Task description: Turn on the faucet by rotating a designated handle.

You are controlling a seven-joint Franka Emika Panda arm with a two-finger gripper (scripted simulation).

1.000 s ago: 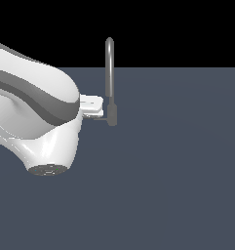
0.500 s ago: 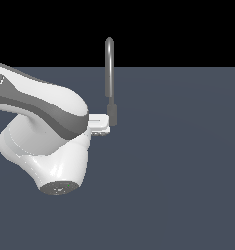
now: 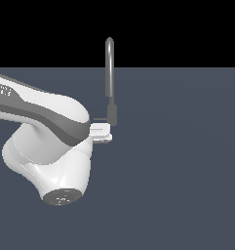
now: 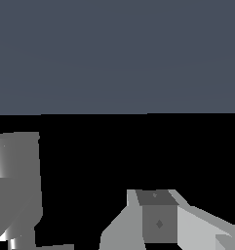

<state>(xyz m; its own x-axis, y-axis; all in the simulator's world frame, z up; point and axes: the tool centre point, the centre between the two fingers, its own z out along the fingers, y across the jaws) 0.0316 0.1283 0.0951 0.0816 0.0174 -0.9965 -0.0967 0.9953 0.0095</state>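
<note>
Faucet (image 3: 109,73) base sits just beside the fingers (image 3: 102,132), whose opening I cannot tell.

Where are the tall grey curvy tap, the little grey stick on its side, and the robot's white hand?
Tall grey arched metal faucet (image 3: 109,68): exterior view, on the spout's straight upright part.
Thin grey handle rod (image 3: 100,118): exterior view, on its middle, beside the base.
White robot hand (image 3: 102,133): exterior view, at its fingertips, near the base.
</note>
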